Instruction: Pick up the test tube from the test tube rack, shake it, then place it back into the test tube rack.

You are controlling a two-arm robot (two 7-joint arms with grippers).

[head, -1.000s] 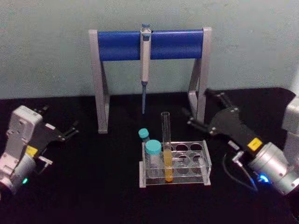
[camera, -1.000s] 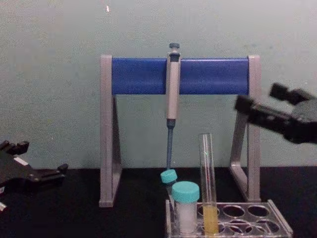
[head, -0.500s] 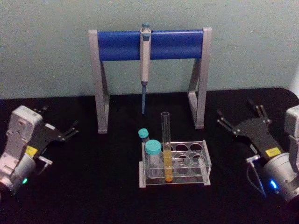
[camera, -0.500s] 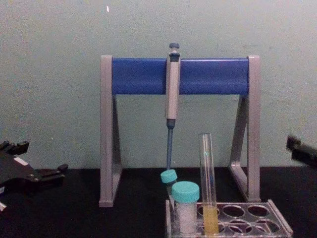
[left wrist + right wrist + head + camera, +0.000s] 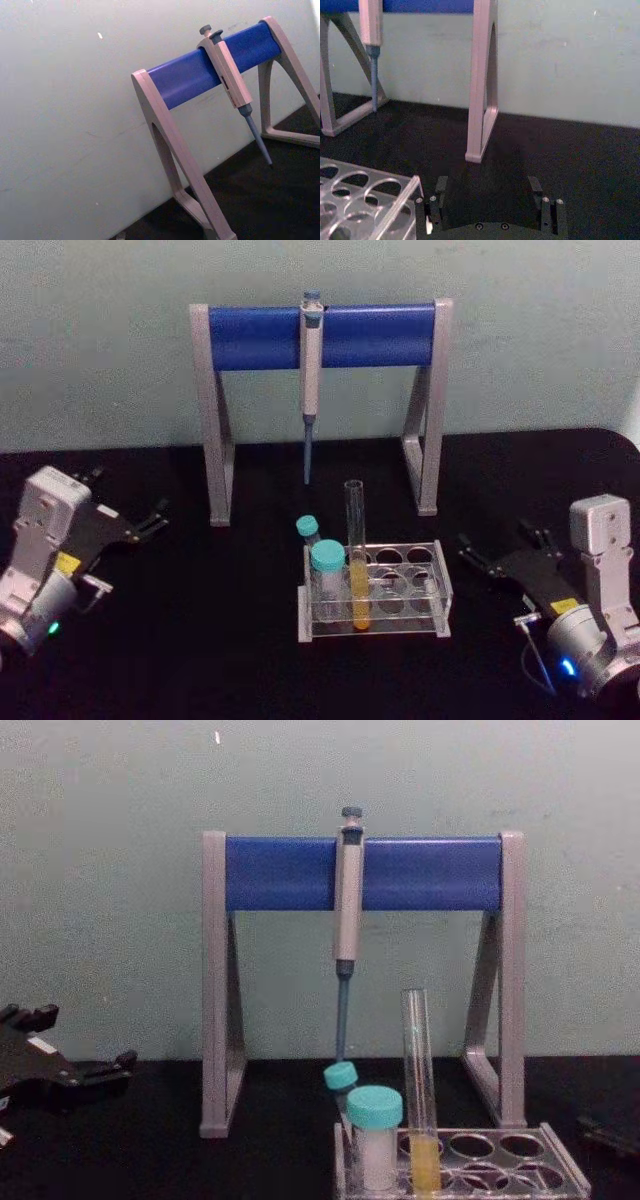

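The risk lay in the approach — the right gripper (image 5: pixel 497 552), jaws spread wide and holding nothing, sat low on the table just beside the rack (image 5: pixel 440 590) and could nudge it, tipping the tall tube (image 5: pixel 357 565). The left gripper (image 5: pixel 128 517), open too, rested well off to the left. The tube stood upright in the rack's front row — clear, uncapped, yellow liquid at its bottom.

Ahead of me stands a plain pale-green wall (image 5: pixel 100 360) — matte, faintly scuffed, evenly lit — and beneath my work lies a black table (image 5: pixel 200 640) reaching back to the wall's foot
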